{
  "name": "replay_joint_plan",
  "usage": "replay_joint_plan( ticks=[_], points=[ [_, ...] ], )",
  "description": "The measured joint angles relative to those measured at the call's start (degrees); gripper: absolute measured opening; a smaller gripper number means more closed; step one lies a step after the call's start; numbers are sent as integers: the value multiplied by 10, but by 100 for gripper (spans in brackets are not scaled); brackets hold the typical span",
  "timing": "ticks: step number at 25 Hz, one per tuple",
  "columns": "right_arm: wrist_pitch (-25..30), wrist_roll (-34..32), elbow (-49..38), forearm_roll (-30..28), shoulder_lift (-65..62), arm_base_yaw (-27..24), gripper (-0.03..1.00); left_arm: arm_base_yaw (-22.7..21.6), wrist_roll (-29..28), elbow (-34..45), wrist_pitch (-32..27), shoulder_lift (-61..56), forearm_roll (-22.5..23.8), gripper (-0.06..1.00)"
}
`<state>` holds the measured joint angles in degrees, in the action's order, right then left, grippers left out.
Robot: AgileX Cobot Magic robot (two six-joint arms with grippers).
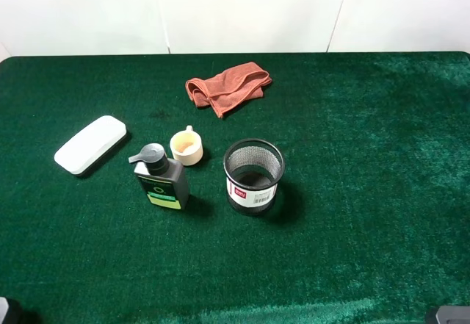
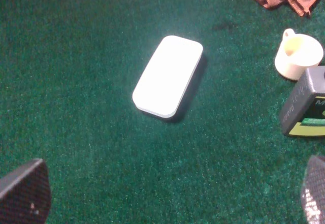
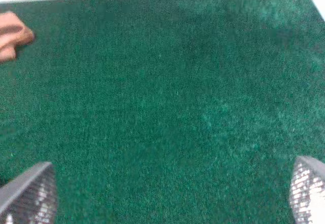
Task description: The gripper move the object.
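Spread across nearly the whole exterior high frame: a counter [image 1: 367, 192] covered in dark green felt, white wall panels behind it at the top edge.

Upper centre of that frame: a rust-orange cloth [image 1: 226, 87], crumpled and folded over itself.

Left of centre: a white oblong case [image 1: 89, 144] with rounded corners, lying flat and set on a diagonal; seen again in the middle of the left wrist view [image 2: 168, 75].

Right of centre: a black mesh cup [image 1: 253, 175], upright, open at the top, a white barcode label on its lower wall.

Just left of centre, between case and mesh cup: the pump bottle [image 1: 161, 180], standing upright on the felt, untouched. Dark grey body, squarish and flat-fronted, with a yellow-green label band low on the front and a faint ring mark above it. Black pump top, its spout pointing toward the left of the frame. Only a corner of the body and label in the left wrist view, at the right edge [image 2: 306, 109].

Just behind and to the right of the bottle, very near it: a small cream cup [image 1: 186, 148] with a tiny handle at its back.

Left gripper [image 2: 167, 196]: fingers wide apart at the two lower corners of its wrist view, holding nothing, over bare felt near the case.

Right gripper [image 3: 172, 196]: fingers likewise spread wide, empty, above bare felt well away from the bottle.
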<state>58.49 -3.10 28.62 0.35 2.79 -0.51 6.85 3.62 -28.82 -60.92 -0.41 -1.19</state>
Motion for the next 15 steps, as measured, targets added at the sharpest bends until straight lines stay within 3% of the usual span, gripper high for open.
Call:
replay_joint_plan(
  ticks=[15],
  points=[
    [1, 0, 0, 0, -32, 0, 69, 0, 0, 0, 0, 0, 0, 99]
  ],
)
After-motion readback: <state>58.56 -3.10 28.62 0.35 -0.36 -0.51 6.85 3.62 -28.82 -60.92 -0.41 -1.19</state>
